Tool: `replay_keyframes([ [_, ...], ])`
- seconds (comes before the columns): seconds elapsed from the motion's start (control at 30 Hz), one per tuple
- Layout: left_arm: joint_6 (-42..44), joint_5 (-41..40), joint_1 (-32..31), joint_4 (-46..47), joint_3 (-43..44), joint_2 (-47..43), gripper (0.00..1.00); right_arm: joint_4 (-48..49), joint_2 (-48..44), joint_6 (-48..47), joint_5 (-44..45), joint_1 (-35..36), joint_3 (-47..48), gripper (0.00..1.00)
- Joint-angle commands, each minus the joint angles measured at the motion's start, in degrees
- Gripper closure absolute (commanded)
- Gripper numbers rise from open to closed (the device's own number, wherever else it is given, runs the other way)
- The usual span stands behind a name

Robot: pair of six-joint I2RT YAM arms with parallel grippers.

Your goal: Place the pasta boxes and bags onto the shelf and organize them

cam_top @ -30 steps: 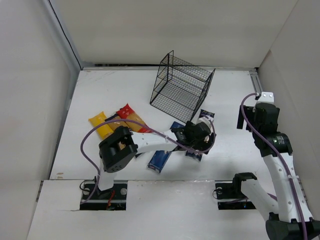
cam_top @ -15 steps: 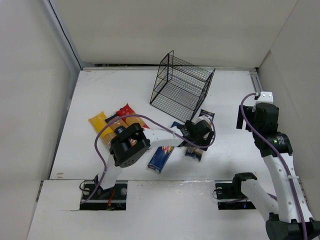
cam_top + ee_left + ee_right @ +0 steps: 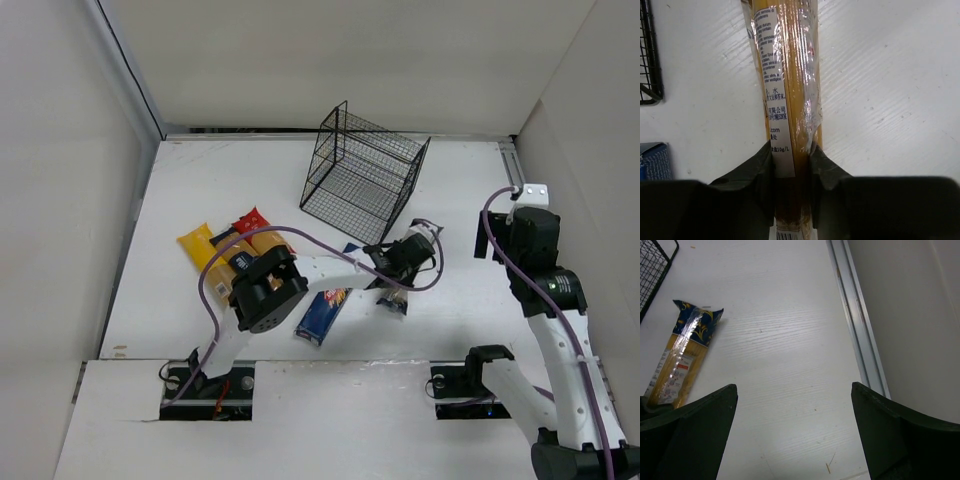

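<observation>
A long clear spaghetti bag (image 3: 422,232) sits on the right-hand half of a white table (image 3: 200,180), just in front of the shelf (image 3: 365,175). The bag is narrow and see-through, packed with straight golden strands. A white label with small print runs along its length (image 3: 777,90), and the end nearest the shelf is dark blue with a gold pattern (image 3: 696,317). I cannot tell whether the bag is raised off the table.

The left arm reaches across from the left. The left gripper (image 3: 398,262) has its two black fingers (image 3: 757,170) pressed tight against both sides of the bag, around the middle of its length.

The shelf is a black wire-mesh rack, box-shaped with grid sides, far larger than the bag. It stands at the back of the table and looks tipped at an angle.

The right gripper (image 3: 793,386) hangs near the table's right edge with its fingers spread wide, holding nothing.

Well to the left, yellow bags (image 3: 200,250) lie side by side, one with a red end. A dark blue box (image 3: 322,314) lies near the front, under the left arm.
</observation>
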Motion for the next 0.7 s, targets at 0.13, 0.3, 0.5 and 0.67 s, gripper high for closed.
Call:
replay_keyframes([
  [0.13,7.44,-6.53,-4.65,1.01,-6.38,-12.41,1.00,3.43,-4.79,0.66,2.60,-0.41,0.21,0.01],
  [0.3,10.79,-7.07,-5.19,4.36,-12.18,-25.07,1.00,2.90,-6.89,0.66,2.60,-0.41,0.21,0.01],
  [0.5,11.67,-8.28,-5.19,8.06,-22.89,-43.61,1.00,4.74,-7.52,-0.47,0.76,-0.41,-1.28,0.02],
  [0.67,9.39,-13.04,-2.91,4.37,-27.56,-49.51,1.00,4.75,-6.90,-0.48,0.15,-0.41,-1.28,0.03],
])
